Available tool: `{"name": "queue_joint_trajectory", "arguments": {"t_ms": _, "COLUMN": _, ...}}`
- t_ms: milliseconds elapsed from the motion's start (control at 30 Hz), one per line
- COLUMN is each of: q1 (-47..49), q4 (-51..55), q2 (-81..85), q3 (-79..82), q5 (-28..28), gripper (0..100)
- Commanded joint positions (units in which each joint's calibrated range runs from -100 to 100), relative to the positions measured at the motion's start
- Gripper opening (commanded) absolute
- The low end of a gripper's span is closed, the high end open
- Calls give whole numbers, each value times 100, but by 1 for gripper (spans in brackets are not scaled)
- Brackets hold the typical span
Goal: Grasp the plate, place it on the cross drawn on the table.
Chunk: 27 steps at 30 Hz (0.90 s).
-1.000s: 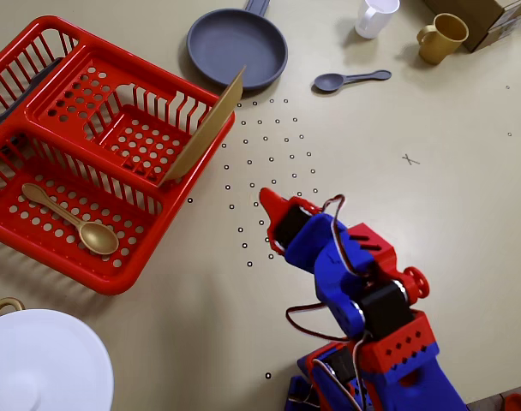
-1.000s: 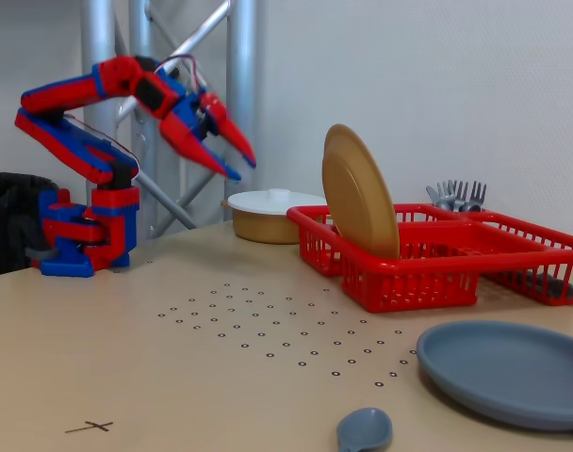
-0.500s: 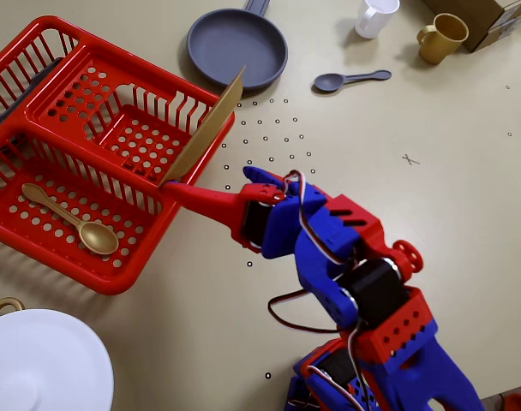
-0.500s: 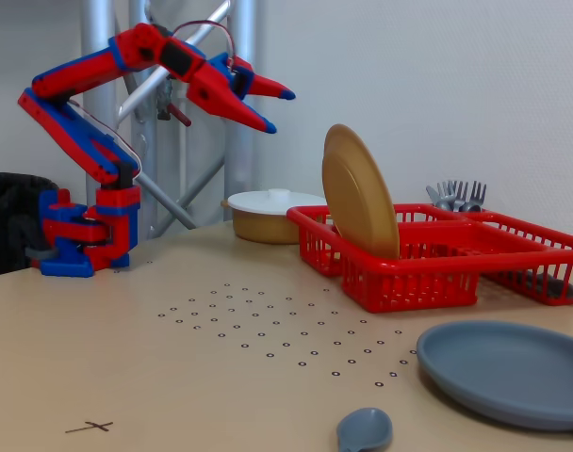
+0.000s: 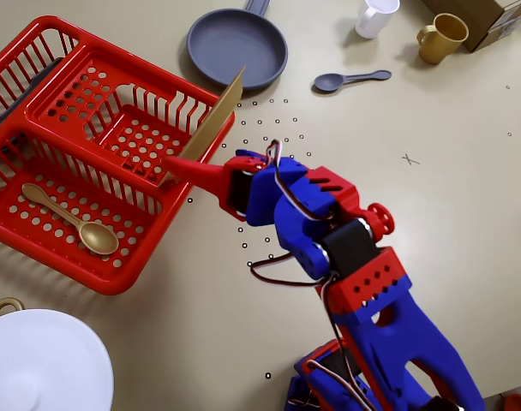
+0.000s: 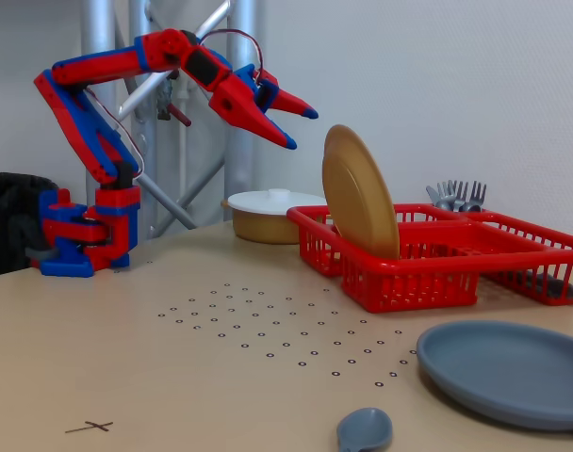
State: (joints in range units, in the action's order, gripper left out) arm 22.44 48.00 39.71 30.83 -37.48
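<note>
Gold plate upright in red basket; fingers spread above; beige table, cross.

A gold plate stands in a bright red perforated dish rack, where a gold spoon lies too. The arm is blue and red, its claw red with blue tips. The beige tabletop bears a grid of small black dots and a black cross. The far frying pan and spoon are slate grey; one mug is white, the other mustard.
</note>
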Motion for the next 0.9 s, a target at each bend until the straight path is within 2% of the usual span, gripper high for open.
{"name": "queue_joint_trajectory", "arguments": {"t_ms": 0, "q1": -83, "q4": -345, "q2": -23, "q3": -191, "q5": 73, "gripper": 43}}
{"name": "queue_joint_trajectory", "arguments": {"t_ms": 400, "q1": -363, "q4": -586, "q2": -1342, "q3": -934, "q5": 137, "gripper": 43}}
{"name": "queue_joint_trajectory", "arguments": {"t_ms": 867, "q1": -191, "q4": -602, "q2": -2102, "q3": -1669, "q5": 254, "gripper": 40}}
